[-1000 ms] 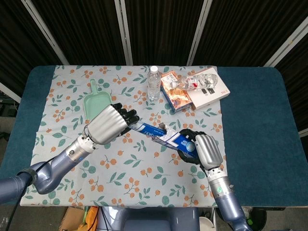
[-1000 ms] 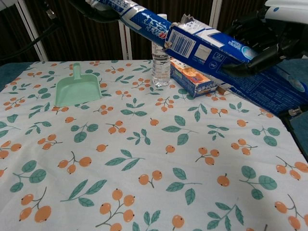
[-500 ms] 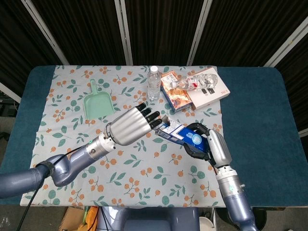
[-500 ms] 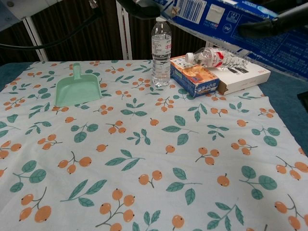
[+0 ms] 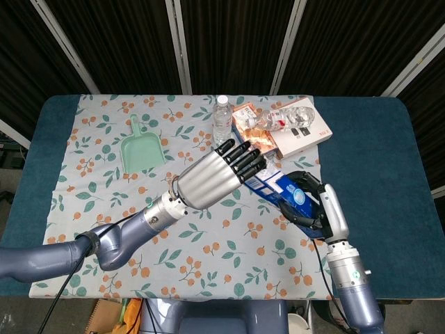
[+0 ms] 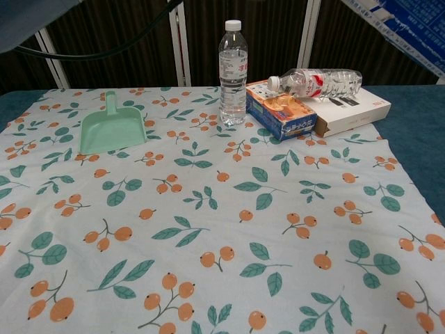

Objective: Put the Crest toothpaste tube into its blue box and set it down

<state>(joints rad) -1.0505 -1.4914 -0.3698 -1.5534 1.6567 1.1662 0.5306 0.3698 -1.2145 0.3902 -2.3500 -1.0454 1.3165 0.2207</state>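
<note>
since a second ago the toothpaste tube has gone from sight; it then stuck out of the blue box (image 5: 284, 193) toward the left hand (image 5: 221, 173), and whether it now lies wholly inside cannot be told. both hands have risen and shifted right in the head view, and the box has almost left the chest view, where only a blue corner shows at the top right.

the right hand (image 5: 321, 207) grips the box from its outer side, dark fingers (image 5: 304, 179) curled around it, holding it in the air above the surface (image 5: 361, 153). the left hand sits at the box's open end with its fingers straight and close together, tips against the white flap; it grasps nothing that can be seen.

the box is a long glossy cardboard carton, blue with white print. the hands have smooth silver backs and black fingers.

on the dark blue surface lies one cloth (image 6: 208, 209), pale with orange berries and green leaves. on it: one mint-green plastic dustpan (image 6: 111, 127), two clear plastic water bottles, one upright bottle (image 6: 233, 74) with a white cap and one lying bottle (image 6: 318, 83) resting on a flat white box (image 6: 351, 110), and one orange-and-blue carton (image 6: 279, 111) just beside it.
</note>
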